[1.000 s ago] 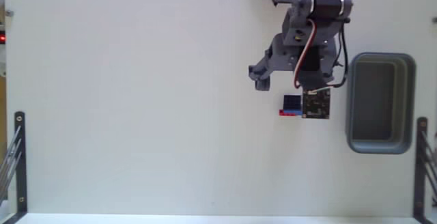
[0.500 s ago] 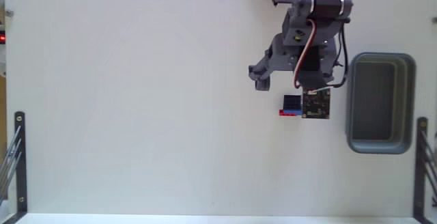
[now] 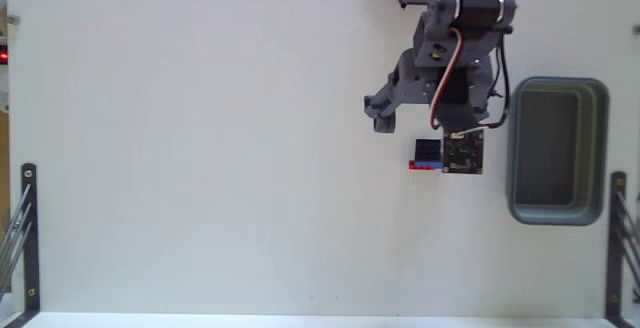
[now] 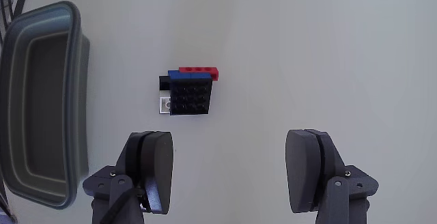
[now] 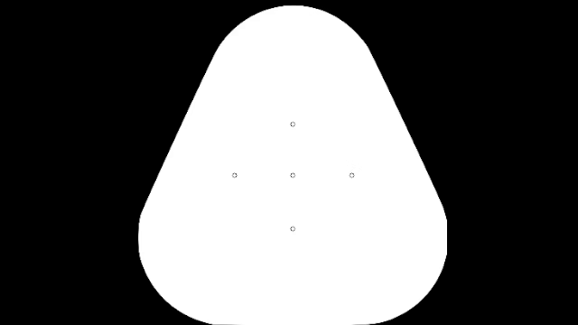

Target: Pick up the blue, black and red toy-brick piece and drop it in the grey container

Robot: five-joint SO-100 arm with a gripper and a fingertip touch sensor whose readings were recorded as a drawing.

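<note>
1. Change: I find none across the last second; arm and small blue, black and red plastic toy-brick piece hold position, so the grasp has not begun.
2. Pincer: spread wide, empty.
3. Brick: on the table in the wrist view, apart from the fingers, left of their midline.
4. Grey rounded plastic container: far left there, empty.

Blue, black and red toy-brick piece; grey container; white table.

Dark grey printed arm, red-white cable, claw with rounded black pads.
</note>
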